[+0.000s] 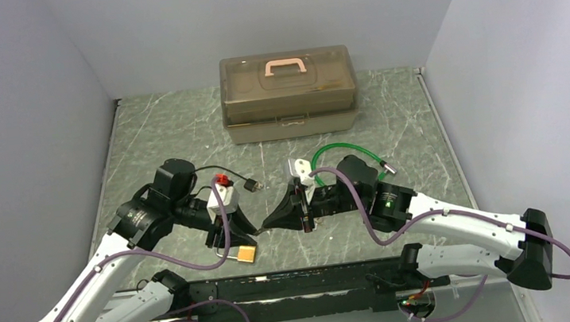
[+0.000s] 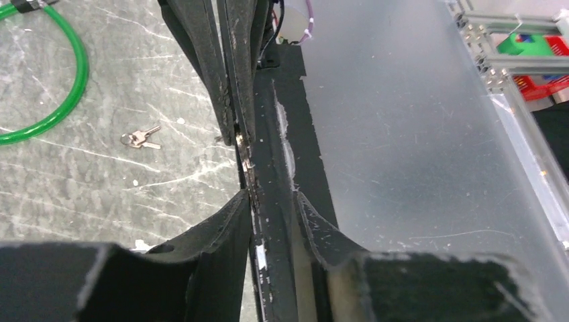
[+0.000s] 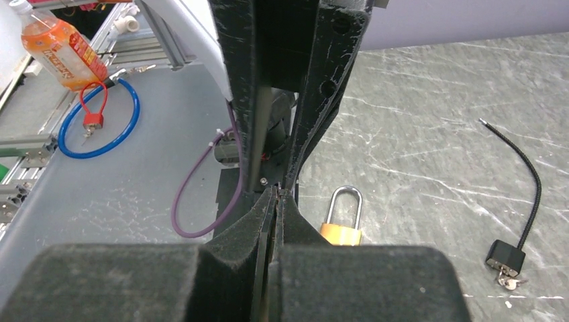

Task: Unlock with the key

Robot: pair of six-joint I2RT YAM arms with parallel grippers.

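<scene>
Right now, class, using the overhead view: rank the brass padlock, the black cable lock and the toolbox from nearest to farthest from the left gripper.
Measured from the left gripper:
1. Brass padlock, lying just on its near side, almost under it.
2. Black cable lock, a little beyond it, towards the middle.
3. Toolbox, right at the back, clearly farthest.

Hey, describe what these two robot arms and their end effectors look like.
Both the left arm and right arm have white links between black joints, each trailed by a loose purple cable. A green light glows on the right arm. The left end effector and right end effector have black, tapered, scuffed fingers.
</scene>
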